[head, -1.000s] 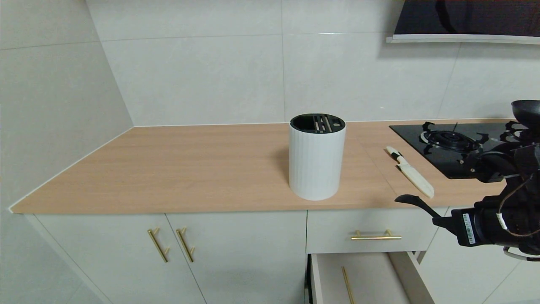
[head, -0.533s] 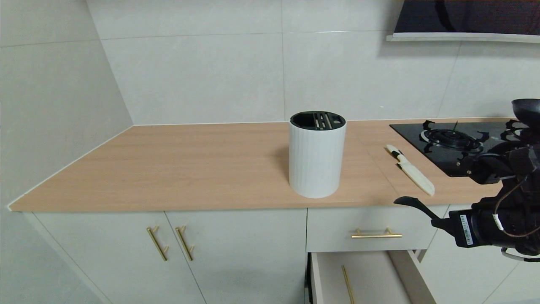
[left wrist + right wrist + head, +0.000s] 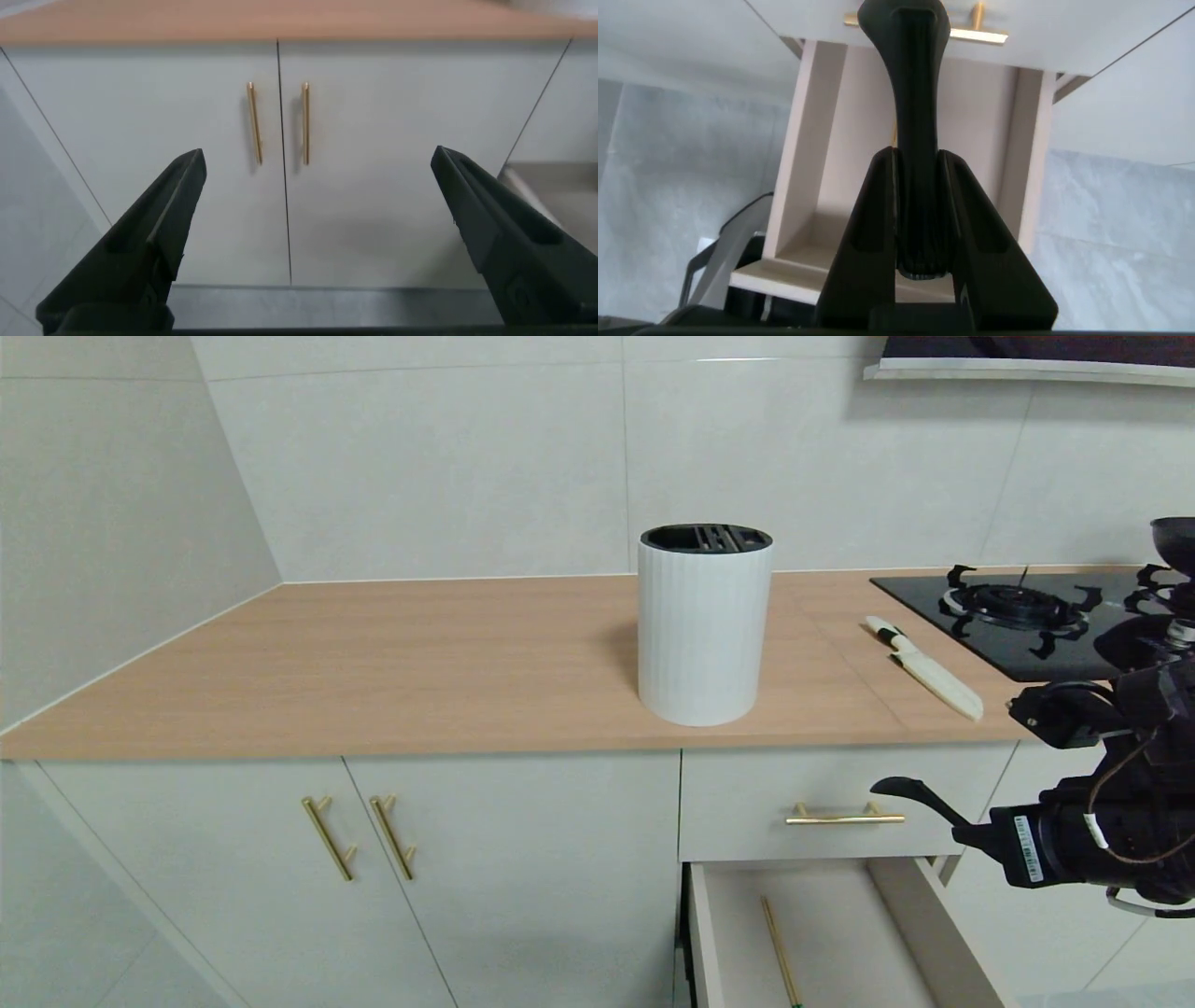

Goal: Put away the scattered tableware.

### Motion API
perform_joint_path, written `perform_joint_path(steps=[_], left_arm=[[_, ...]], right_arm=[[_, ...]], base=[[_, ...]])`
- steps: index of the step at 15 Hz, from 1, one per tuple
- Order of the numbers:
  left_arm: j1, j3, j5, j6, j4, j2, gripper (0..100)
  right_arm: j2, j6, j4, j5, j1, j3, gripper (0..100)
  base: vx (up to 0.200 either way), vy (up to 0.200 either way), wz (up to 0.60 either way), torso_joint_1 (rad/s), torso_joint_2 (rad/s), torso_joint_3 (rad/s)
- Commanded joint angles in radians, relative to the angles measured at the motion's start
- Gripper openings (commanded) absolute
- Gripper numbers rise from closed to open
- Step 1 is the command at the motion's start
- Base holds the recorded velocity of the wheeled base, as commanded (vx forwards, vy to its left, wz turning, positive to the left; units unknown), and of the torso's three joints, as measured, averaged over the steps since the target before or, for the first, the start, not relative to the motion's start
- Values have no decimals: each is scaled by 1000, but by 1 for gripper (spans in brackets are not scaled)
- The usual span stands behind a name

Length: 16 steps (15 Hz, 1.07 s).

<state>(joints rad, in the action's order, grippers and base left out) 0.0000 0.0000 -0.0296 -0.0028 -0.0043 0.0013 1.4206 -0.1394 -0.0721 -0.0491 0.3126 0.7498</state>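
My head view has dipped toward the open drawer point(image 3: 896, 915), while my right gripper point(image 3: 976, 831) still clamps the black utensil point(image 3: 920, 795) above it, ready to drop; the knife point(image 3: 924, 672) waits on the desk point(image 3: 420, 663).

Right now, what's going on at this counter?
The right claw is shut on a black utensil, holding it over the open drawer below the counter. A thin stick already lies in that drawer. A knife lies on the counter between the white holder and the stove, not yet put away. The left claw is open and empty, facing the cabinet doors.
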Motion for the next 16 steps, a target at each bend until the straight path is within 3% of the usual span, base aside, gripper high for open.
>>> perform_joint_path(steps=[1,8,16], left_arm=[[0,0,-1,0,0,0,100],[0,0,-1,0,0,0,100],[0,0,0,0,0,0,100]], right_arm=[[4,0,0,0,7,-1,0],[12,0,0,0,7,-4,0],[14,4,0,0,7,-6,0]], base=[[0,0,0,-76,207,110],[0,0,0,-23,61,36],[0,0,0,-160,430,262]])
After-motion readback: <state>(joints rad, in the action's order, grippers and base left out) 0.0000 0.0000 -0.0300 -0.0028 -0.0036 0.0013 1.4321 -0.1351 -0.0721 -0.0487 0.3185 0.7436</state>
